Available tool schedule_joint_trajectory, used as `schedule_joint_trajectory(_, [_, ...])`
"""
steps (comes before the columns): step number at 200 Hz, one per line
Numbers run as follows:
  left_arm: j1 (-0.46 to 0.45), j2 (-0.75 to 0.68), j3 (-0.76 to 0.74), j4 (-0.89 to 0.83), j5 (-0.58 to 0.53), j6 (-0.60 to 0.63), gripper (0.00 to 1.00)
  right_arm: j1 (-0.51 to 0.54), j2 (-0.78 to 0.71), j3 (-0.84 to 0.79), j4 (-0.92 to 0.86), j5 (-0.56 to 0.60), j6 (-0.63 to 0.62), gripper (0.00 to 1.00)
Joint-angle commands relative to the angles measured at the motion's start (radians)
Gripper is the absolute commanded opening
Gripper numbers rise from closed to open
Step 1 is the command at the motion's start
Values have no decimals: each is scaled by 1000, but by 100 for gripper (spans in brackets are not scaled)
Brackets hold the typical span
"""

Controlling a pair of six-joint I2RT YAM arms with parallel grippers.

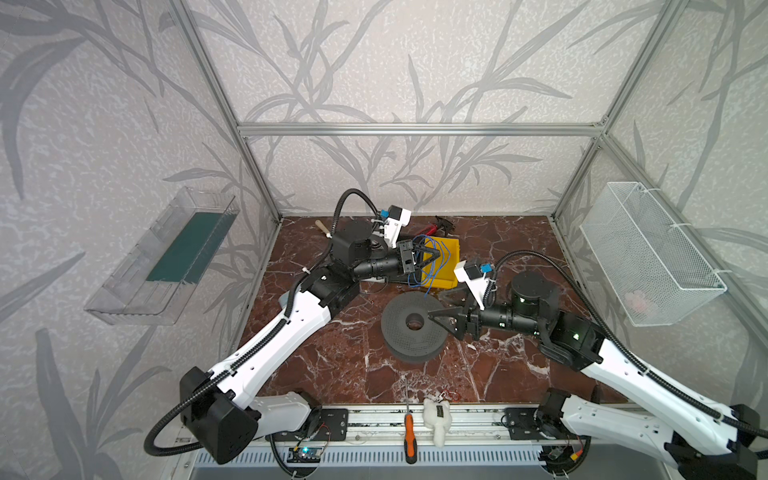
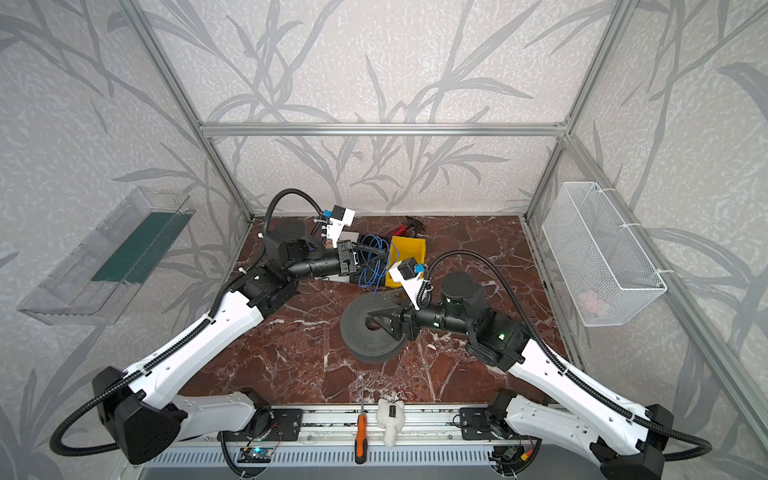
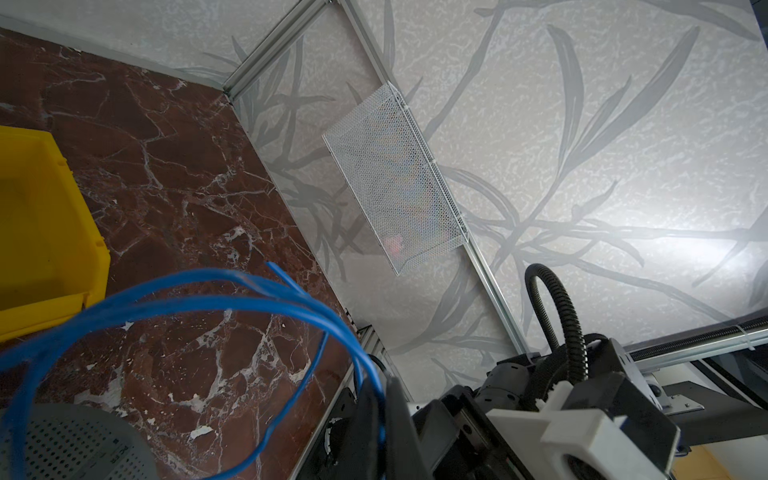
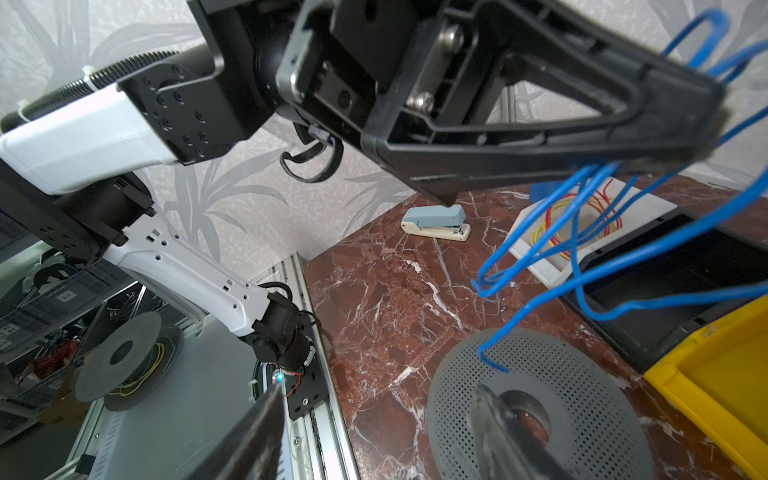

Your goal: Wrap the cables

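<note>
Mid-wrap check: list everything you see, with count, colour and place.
cable: 1, blue, loops hanging from left gripper
spool: 1, grey, table centre
bin: 1, yellow, behind spool
white tray: 1, white, on table, holding red-yellow wires
black tray: 1, black, beside bin
stapler: 1, blue-white, on table
screwdriver: 1, orange-black, front rail
plush: 1, white, front rail
basket: 1, white mesh, right side
holder: 1, clear, left side
left gripper: 1, black, shut on cable
right gripper: 1, black, open over spool

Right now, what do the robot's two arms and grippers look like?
The left arm and right arm have white shells, black joints and black corrugated hoses tied alongside. The left gripper and right gripper have black, triangular open-frame fingers. White camera mounts with blue inserts sit at each wrist.
</note>
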Motion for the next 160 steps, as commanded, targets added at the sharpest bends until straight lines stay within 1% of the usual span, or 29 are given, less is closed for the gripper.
schedule_joint_trajectory(1, [-10, -37, -13, 83, 11, 22, 0, 5, -55, -5, 5, 120, -31, 69])
schedule_joint_trajectory(8, [-14, -48, -15, 77, 9, 33, 0, 5, -78, -4, -4, 148, -42, 69])
schedule_joint_trajectory(18, [-16, -61, -19, 70, 5, 47, 0, 4, -95, 3, -16, 153, -57, 69])
schedule_joint_trajectory(32, [-18, -71, -29, 71, 5, 57, 0, 5, -95, 14, -35, 131, -61, 69])
schedule_joint_trajectory(47, [-21, -78, -44, 89, 4, 51, 0, 5, -79, -1, -28, 96, -38, 69])
schedule_joint_trajectory(64, [-28, -88, -62, 120, 8, 40, 0, 5, -68, -41, 9, 85, -13, 69])
schedule_joint_trajectory(88, [-43, -100, -75, 122, 5, 46, 0, 5, -60, -74, 88, 73, -11, 70])
schedule_joint_trajectory(139, [-62, -134, -96, 98, -12, 60, 0, 5, 36, -73, 229, 44, -11, 70])
schedule_joint_trajectory(160, [-65, -151, -106, 92, -17, 61, 0, 5, 61, -90, 262, 47, -11, 64])
